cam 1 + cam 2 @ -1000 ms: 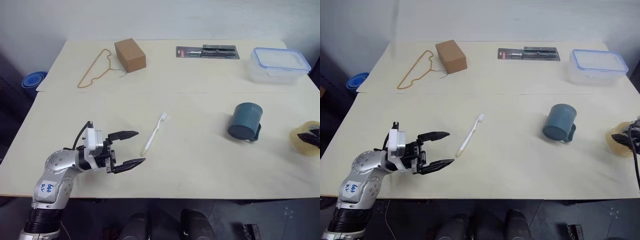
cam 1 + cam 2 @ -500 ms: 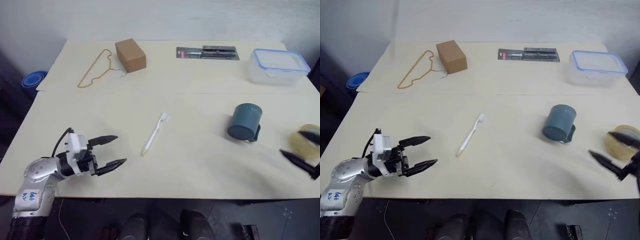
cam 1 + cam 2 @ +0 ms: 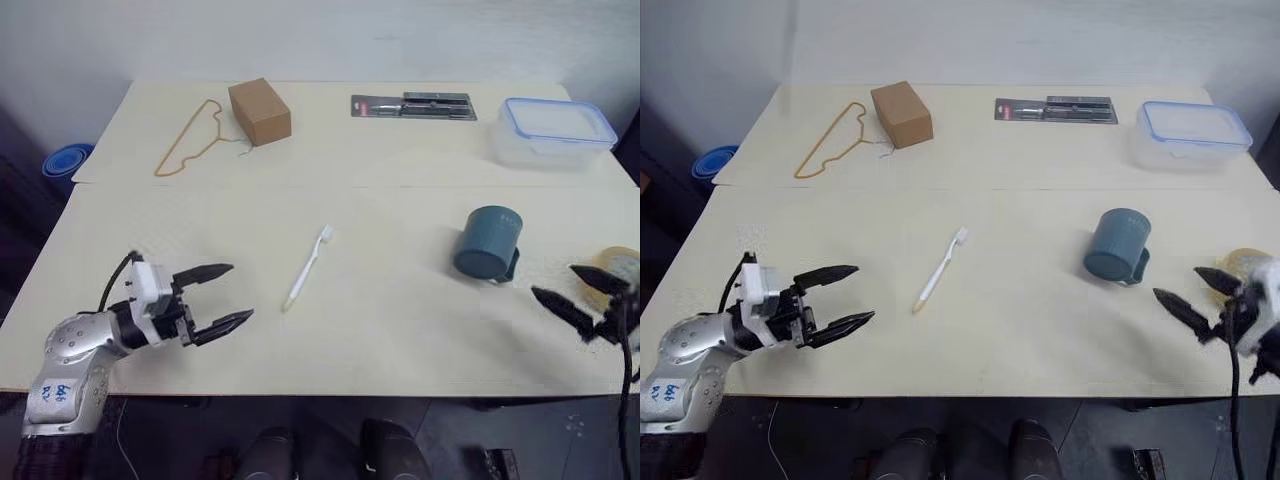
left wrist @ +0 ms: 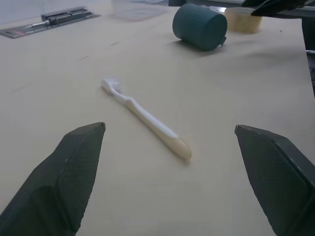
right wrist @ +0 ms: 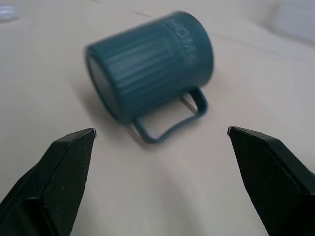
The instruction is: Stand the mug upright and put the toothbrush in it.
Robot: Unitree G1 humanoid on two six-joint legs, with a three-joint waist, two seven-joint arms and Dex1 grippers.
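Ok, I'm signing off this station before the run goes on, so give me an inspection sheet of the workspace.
Surface: pale table, a seam running across it.
Job's things: mug lying on its side, handle resting on the table; toothbrush flat near the middle, apart from the mug.
Clutter: cardboard box, wire hanger, packaged tool, lidded plastic container, tape roll at the right edge.
Grippers: left gripper open, empty, short of the toothbrush; right gripper open, empty, facing the mug.
Cables: black cable at each wrist.
Surroundings: blue bowl on the floor beyond the table's left side; plain wall behind.
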